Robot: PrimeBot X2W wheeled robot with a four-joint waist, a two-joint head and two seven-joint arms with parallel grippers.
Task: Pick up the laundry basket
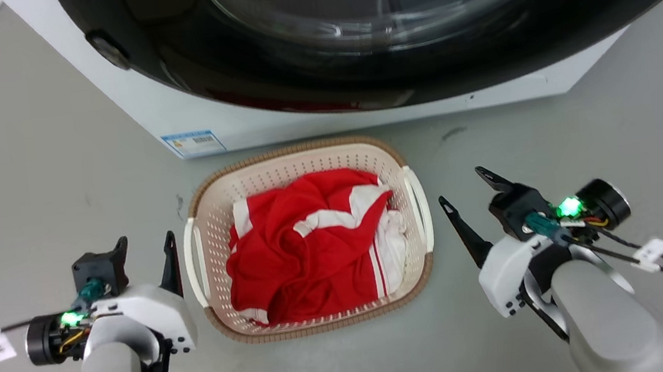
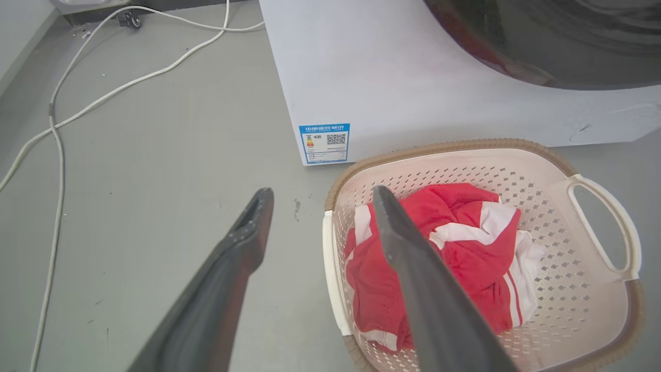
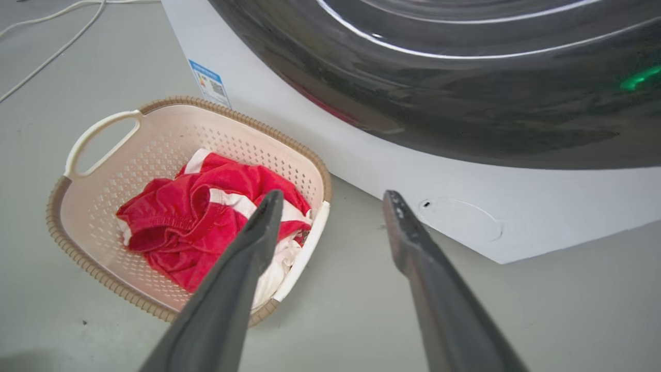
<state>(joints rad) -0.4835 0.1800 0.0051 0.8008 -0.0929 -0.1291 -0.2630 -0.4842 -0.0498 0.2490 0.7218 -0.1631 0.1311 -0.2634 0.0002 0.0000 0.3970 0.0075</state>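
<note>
Since the basket (image 1: pixel 294 151) looks like light, stiff plastic, we would take its two white handles (image 1: pixel 191 264); our left gripper (image 1: pixel 145 241) and right gripper (image 1: pixel 461 185) flank it, spread open, empty.

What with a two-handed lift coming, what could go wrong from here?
1. The left gripper and right gripper stand open outside the white handles of the laundry basket; an uneven grasp could tilt it and spill the red-and-white garment.
2. Its far rim lies near the washing machine; a forward swing might knock it.
</note>
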